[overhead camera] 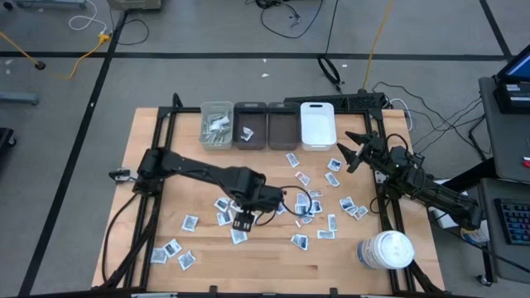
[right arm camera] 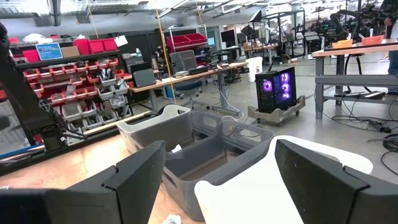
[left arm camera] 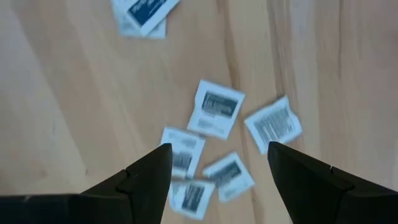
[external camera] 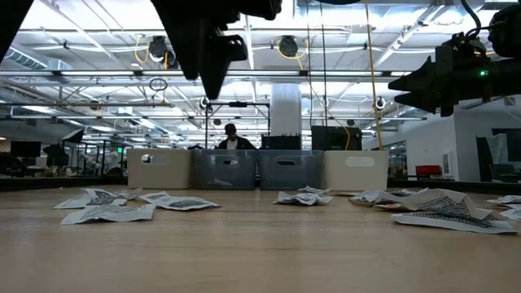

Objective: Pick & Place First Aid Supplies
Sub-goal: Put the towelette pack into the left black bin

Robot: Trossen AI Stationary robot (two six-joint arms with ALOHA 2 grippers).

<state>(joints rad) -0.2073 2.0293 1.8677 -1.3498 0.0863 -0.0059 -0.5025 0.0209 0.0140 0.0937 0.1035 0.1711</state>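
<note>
Many small white sachets with dark print, the first aid supplies [overhead camera: 302, 201], lie flat and scattered over the wooden table. My left gripper [overhead camera: 243, 222] points straight down, open, high above a small cluster of them. In the left wrist view that cluster [left arm camera: 216, 109] lies on the wood beyond my left gripper [left arm camera: 219, 149], with nothing between the fingers. In the low view its fingers [external camera: 213, 81] hang well clear of the tabletop. My right gripper [overhead camera: 352, 153] waits open and level at the table's right side, near the white bin.
Four bins stand in a row at the far edge: a light grey bin [overhead camera: 217, 124] with sachets inside, two dark grey bins [overhead camera: 249, 126] [overhead camera: 282, 126] and a white bin [overhead camera: 317, 124]. A large white lidded jar [overhead camera: 385, 250] stands at the near right corner.
</note>
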